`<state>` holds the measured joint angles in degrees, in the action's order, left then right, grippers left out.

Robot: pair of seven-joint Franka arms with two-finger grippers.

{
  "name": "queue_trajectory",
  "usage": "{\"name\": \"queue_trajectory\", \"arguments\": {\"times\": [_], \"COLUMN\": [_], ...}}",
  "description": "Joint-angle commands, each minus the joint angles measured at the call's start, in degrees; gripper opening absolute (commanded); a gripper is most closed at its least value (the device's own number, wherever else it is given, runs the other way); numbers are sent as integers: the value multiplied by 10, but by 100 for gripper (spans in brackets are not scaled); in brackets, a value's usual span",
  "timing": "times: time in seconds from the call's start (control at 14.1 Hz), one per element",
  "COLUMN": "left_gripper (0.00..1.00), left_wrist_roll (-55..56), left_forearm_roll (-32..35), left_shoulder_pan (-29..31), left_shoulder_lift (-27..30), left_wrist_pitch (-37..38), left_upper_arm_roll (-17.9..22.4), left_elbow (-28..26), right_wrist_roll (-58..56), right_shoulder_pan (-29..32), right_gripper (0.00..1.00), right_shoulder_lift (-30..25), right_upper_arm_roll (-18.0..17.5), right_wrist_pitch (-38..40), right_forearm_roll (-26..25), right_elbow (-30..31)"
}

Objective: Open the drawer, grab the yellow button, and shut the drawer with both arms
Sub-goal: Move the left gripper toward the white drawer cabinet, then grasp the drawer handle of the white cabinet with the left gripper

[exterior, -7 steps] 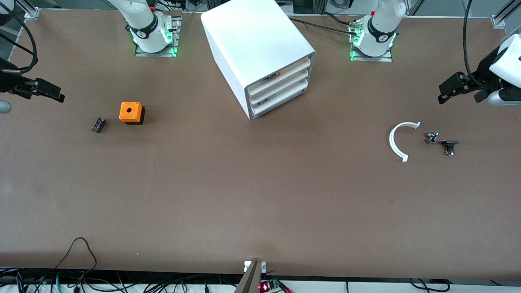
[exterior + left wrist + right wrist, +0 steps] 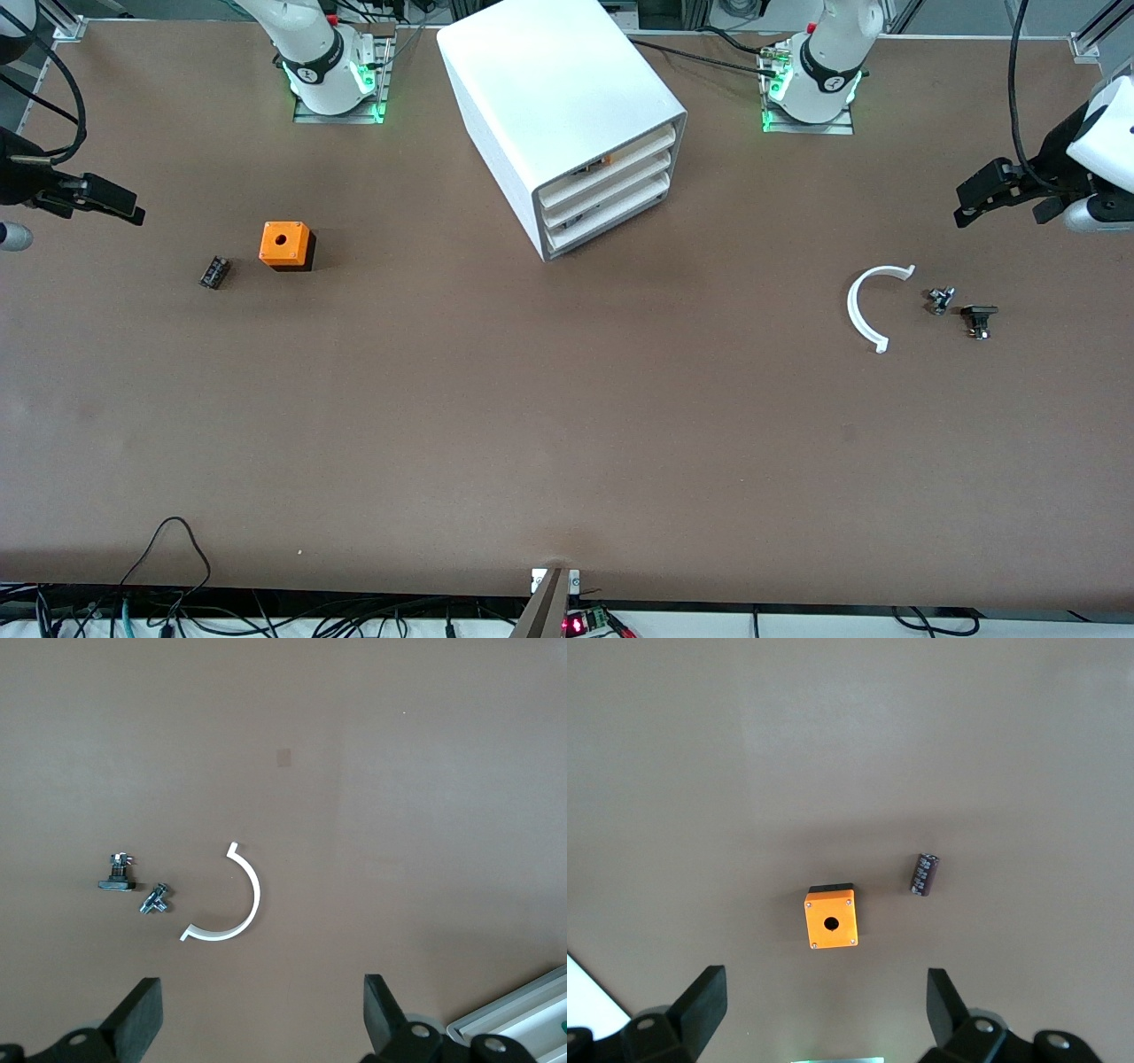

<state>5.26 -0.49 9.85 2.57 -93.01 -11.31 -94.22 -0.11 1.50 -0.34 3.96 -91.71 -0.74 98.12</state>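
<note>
The white cabinet (image 2: 558,106) stands between the two arm bases. Its top drawer (image 2: 625,152) sits pushed in, flush with the two lower drawers. A speck of orange (image 2: 607,160) shows in the slot over that drawer; the rest of the button is hidden. My left gripper (image 2: 967,206) hangs open and empty over the table at the left arm's end; in its wrist view the left gripper (image 2: 261,1019) holds nothing. My right gripper (image 2: 133,211) hangs open over the right arm's end, and the right gripper (image 2: 824,1005) shows nothing between its fingers.
An orange cube with a hole (image 2: 285,245) and a small black cylinder (image 2: 213,271) lie under the right gripper's area. A white arc piece (image 2: 864,306) and two small dark parts (image 2: 940,299), (image 2: 978,319) lie toward the left arm's end. Cables run along the table's near edge.
The right gripper has crept slightly toward the table's middle. Nothing else has visibly moved.
</note>
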Motion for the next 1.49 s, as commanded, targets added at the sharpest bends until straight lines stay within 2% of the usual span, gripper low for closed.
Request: {"name": "queue_trajectory", "arguments": {"times": [0.0, 0.36, 0.71, 0.85, 0.99, 1.14, 1.35, 1.42], "left_gripper": [100, 100, 100, 100, 100, 100, 100, 100], "left_wrist_roll": [-8, -6, -25, -34, -37, -37, -38, -42], "left_forearm_roll": [-9, -8, -18, -26, -36, -131, -303, -353], "left_shoulder_pan": [-2, -10, -18, -39, -45, -45, -47, -51], "left_shoulder_lift": [-33, -49, -70, -97, -140, -166, -179, -182], "left_wrist_pitch": [-11, -8, 5, 19, 19, 11, -69, -77], "left_upper_arm_roll": [-6, -19, -47, -47, -63, -68, -72, -80], "left_elbow": [32, 38, 8, 5, -24, -59, -167, -188], "right_wrist_roll": [-5, -7, -5, -5, -4, -4, -2, -2], "right_shoulder_pan": [-1, -2, -4, -4, -4, -4, -4, -4], "right_gripper": [100, 100, 100, 100, 100, 100, 100, 100], "right_shoulder_lift": [0, -1, -12, -26, -40, -55, -65, -65], "right_upper_arm_roll": [0, -1, -7, -7, -7, -7, -7, -7], "right_wrist_pitch": [2, 1, -2, -14, -29, -45, -49, -48], "right_forearm_roll": [3, 1, -1, -1, -1, -1, -1, -1], "right_elbow": [-5, -4, 12, 33, 56, 80, 95, 95]}}
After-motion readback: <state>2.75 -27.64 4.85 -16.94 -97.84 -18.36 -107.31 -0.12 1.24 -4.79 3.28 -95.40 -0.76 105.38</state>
